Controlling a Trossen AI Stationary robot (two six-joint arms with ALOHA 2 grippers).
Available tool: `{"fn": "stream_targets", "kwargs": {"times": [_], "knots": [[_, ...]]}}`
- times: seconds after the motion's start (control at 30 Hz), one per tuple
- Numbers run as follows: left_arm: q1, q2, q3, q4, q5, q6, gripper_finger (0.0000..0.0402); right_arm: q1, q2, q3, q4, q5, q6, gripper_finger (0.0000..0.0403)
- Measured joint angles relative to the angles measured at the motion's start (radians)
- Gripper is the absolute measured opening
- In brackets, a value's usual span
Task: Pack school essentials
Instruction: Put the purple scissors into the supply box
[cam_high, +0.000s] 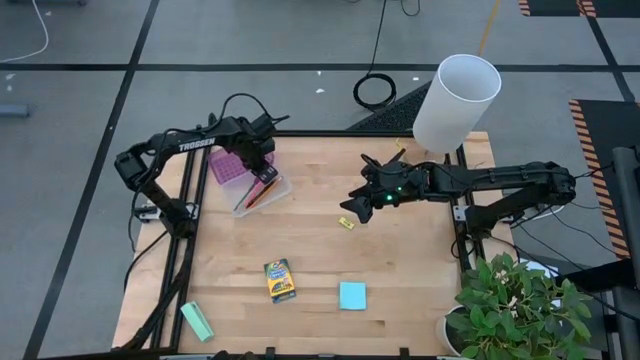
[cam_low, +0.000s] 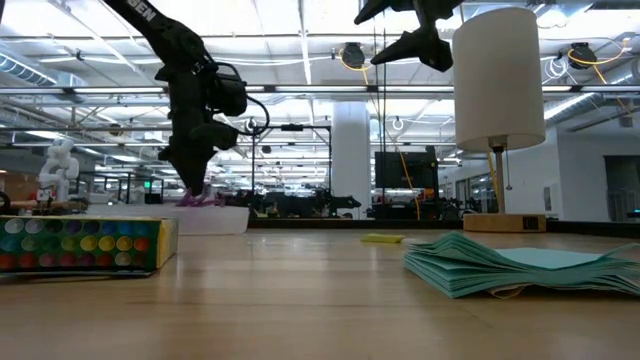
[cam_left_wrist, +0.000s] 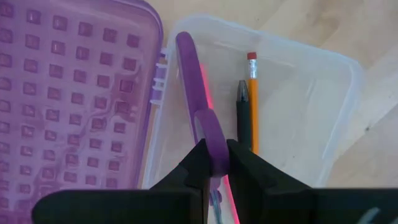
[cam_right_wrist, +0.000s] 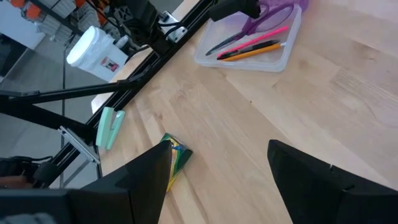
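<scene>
Risk: we hold the left gripper (cam_left_wrist: 217, 163) clamped on the purple-handled scissors (cam_left_wrist: 198, 93) over the clear pencil case (cam_left_wrist: 323, 112); released crooked, they could rest on its rim or the pens (cam_left_wrist: 247, 106) and block the lid (cam_left_wrist: 68, 93). The right gripper (cam_high: 362, 203), fingers apart, hovers near the tiny yellow piece (cam_high: 346, 222). Surface: pale wood table (cam_high: 420, 270) carrying the crayon box (cam_high: 280, 280) and sticky-note pad (cam_high: 352, 295); room: open workshop, grey floor.

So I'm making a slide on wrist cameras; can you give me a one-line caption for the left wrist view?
Left gripper closed on purple-handled scissors over the clear pencil case holding pencils.
</scene>
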Motion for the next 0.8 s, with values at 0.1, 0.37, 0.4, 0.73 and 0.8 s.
{"fn": "stream_targets", "kwargs": {"times": [0.1, 0.37, 0.4, 0.73, 0.8], "knots": [[-0.008, 0.000, -0.002, 0.000, 0.001, -0.001, 0.0047, 0.000, 0.000, 0.000, 0.000, 0.000, -0.002, 0.0258], [-0.040, 0.000, -0.002, 0.000, 0.005, -0.011, 0.0047, -0.001, 0.000, 0.000, 0.000, 0.000, -0.004, 0.0258], [-0.043, 0.000, -0.002, 0.000, 0.005, -0.011, 0.0047, -0.001, 0.000, 0.000, 0.000, 0.000, -0.004, 0.0258], [-0.066, 0.000, -0.003, -0.034, -0.055, -0.018, 0.0110, -0.001, 0.000, 0.000, 0.000, 0.000, -0.004, 0.0258], [-0.069, 0.000, -0.003, -0.034, -0.061, -0.019, 0.0131, -0.001, 0.000, 0.000, 0.000, 0.000, -0.004, 0.0258]]}}
